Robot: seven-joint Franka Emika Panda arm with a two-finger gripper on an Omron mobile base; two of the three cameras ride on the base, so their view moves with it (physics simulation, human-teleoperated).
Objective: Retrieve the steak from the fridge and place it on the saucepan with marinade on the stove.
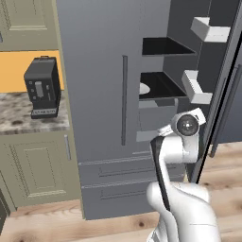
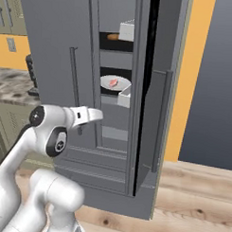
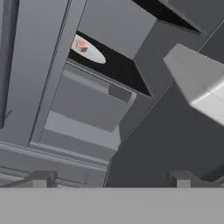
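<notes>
Writing: none legible on any surface in any view.
Coffee machine (image 1: 42,87): dark, boxy, on the speckled counter (image 1: 23,120) far left in the left base view, in front of an orange wall; cream cabinet below.
Fridge (image 1: 99,85): tall and grey; left door shut, with a long vertical bar handle (image 1: 124,100); right door swung open, white door bins (image 1: 197,87) on its inner face; two wide drawers at the bottom.
Plate (image 2: 115,83): white, on a dark shelf inside the open compartment, partly hidden by the shut door's edge in the left base view.
Steak (image 2: 114,82): small, flat, pinkish-red, lying on the plate; too small to give a long axis or heading; seen also in the hand view (image 3: 82,45), upper left.
Brown lump (image 2: 113,37): on the shelf above, beside a white box.
Gripper (image 3: 109,178): in front of the fridge, below the plate's shelf, well apart from the steak; jaws spread wide, nothing between them.
Obstacles: open door's edge and a white bin close on the right of the path to the shelf.
</notes>
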